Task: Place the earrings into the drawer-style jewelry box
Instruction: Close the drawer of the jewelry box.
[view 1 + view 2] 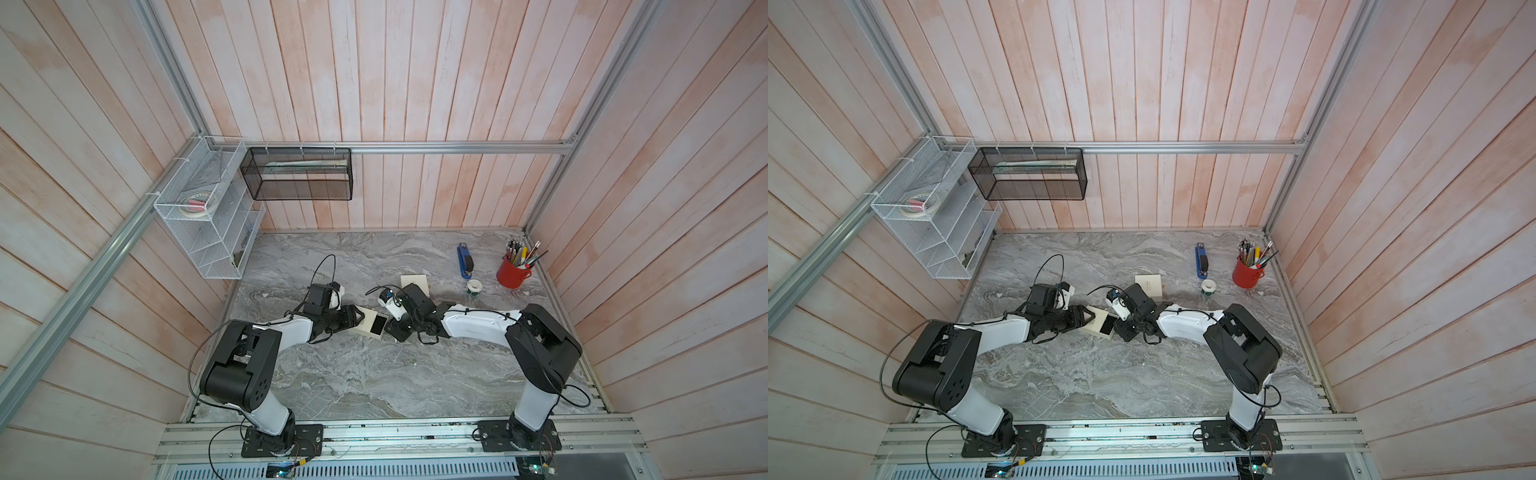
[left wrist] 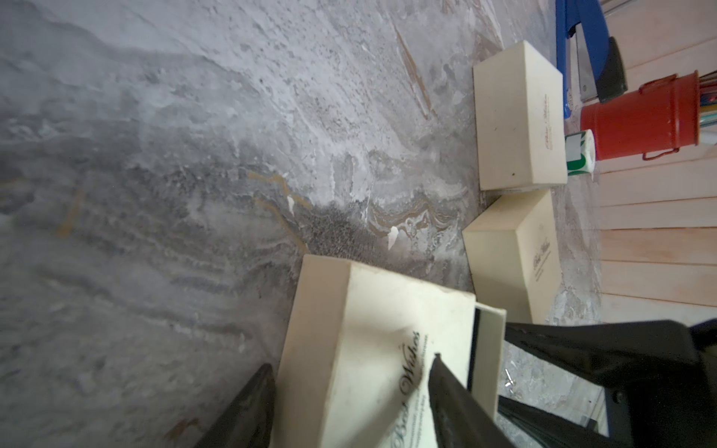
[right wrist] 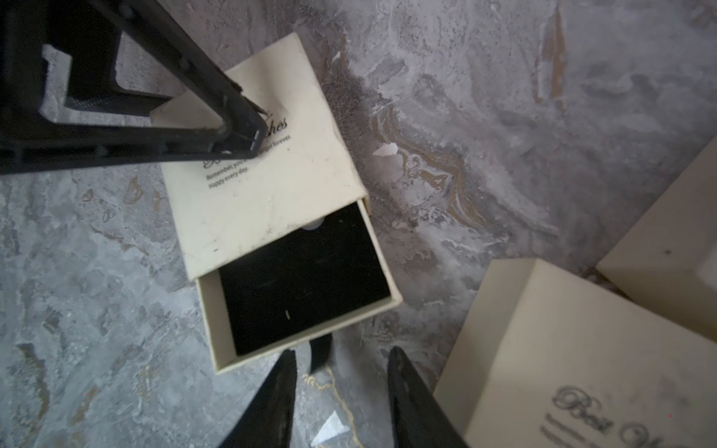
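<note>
I had the jewelry box (image 1: pixel 366 328) lying near the middle of the marbled tabletop (image 1: pixel 353 386), between the two arms, and both top views showed it there. Its drawer (image 3: pixel 207 318) was slid partway out toward the right arm, baring a black lining. The left claw (image 2: pixel 351 360) was over the cream sleeve with its fingers spread. One fingertip (image 3: pixel 252 135) rested on the printed lid and the other sat at the sleeve's far edge, so it was released rather than pinching anything. The right claw (image 3: pixel 341 360) hovered low just off the drawer's front wall, its fingers apart and nothing gripped. A dark, blurred strip (image 3: pixel 321 351) at the drawer front sat in the gap between them, nearer one finger. Of the earrings I could pick out very little. A tiny pale sliver (image 3: pixel 287 314) lay on the lining inside the drawer, and a small glinting speck (image 2: pixel 508 378) lay on bare tabletop just beside the drawer. Both were too small for me to tell more. Two more cream boxes (image 2: pixel 520 120) (image 2: pixel 512 256) lay shut just beyond the right arm, one close behind the other. Farther back stood a tape roll (image 1: pixel 473 286), a blue stapler (image 1: pixel 465 259) and a red pen cup (image 1: pixel 513 272).
</note>
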Action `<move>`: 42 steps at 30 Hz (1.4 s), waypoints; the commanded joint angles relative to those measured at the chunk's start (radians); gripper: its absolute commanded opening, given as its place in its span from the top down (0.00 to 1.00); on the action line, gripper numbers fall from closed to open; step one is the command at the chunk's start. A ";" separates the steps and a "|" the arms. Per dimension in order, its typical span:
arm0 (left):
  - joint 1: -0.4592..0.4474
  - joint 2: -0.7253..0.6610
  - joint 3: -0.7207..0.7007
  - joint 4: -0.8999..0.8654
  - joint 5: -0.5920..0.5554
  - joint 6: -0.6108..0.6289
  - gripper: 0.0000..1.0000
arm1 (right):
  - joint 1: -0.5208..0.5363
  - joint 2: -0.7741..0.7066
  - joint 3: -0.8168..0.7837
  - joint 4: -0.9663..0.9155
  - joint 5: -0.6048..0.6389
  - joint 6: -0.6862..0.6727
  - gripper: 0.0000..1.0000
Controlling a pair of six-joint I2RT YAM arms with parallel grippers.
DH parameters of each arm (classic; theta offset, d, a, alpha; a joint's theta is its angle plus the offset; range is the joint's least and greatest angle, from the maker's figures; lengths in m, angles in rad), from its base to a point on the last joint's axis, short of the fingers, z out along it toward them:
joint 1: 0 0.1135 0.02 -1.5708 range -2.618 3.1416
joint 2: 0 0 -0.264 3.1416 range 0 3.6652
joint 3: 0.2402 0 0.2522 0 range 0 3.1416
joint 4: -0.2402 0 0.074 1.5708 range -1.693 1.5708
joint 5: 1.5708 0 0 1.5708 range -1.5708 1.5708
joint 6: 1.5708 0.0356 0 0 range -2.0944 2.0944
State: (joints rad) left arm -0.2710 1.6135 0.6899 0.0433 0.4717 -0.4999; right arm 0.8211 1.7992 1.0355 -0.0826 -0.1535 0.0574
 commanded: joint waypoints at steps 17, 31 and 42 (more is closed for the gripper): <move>0.031 0.024 0.022 0.065 0.103 -0.019 0.32 | -0.001 0.026 0.011 -0.009 0.001 0.034 0.80; 0.032 0.025 -0.004 0.096 0.109 -0.044 0.36 | -0.001 0.100 0.096 0.042 -0.080 0.053 0.82; 0.045 0.024 0.001 0.071 0.081 -0.040 0.36 | 0.001 0.200 0.219 0.066 -0.117 0.058 0.81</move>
State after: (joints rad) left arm -0.2314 1.6329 0.6918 0.1169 0.5522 -0.5426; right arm 0.8207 1.9644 1.2087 -0.0452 -0.2401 0.1078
